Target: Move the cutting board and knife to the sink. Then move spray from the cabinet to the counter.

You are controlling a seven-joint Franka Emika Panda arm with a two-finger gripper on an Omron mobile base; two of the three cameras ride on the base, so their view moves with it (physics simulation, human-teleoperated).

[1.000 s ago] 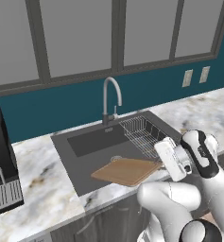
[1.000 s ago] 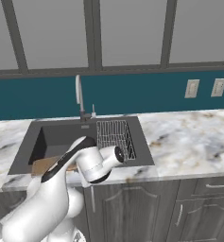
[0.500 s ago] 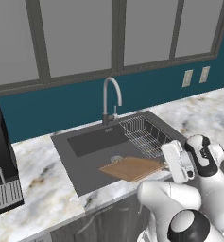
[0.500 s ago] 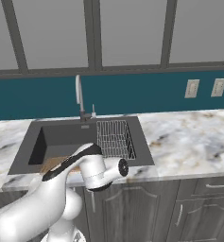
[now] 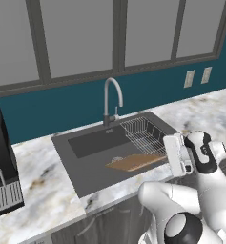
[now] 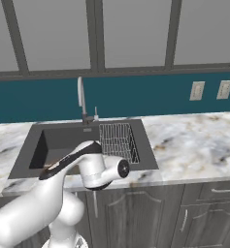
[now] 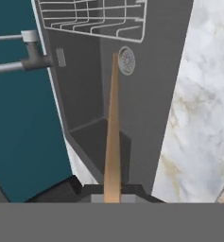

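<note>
The light-brown cutting board [image 5: 133, 162] hangs over the right part of the dark sink [image 5: 86, 164], just in front of the wire rack [image 5: 144, 134]. My gripper [image 5: 168, 156] is shut on the board's right end. In the hand view the cutting board [image 7: 113, 123] shows edge-on, running from my gripper [image 7: 112, 193] out over the sink [image 7: 146, 104] towards the round drain [image 7: 126, 60]. In the right base view my arm hides the board above the sink [image 6: 53, 143]. The knife and the spray are out of view. The marble counter [image 5: 207, 112] lies on either side of the sink.
The chrome faucet [image 5: 112, 97] rises behind the basin. A black appliance [image 5: 1, 171] stands on the counter at the far left. Wall cabinets [image 6: 131, 34] hang above the teal wall with two outlets [image 6: 209, 90]. The counter [image 6: 194, 138] right of the sink is open marble.
My hand has turned and sunk a little at the sink's front right. The board has gone from a tilt to standing more on edge and lower over the basin.
</note>
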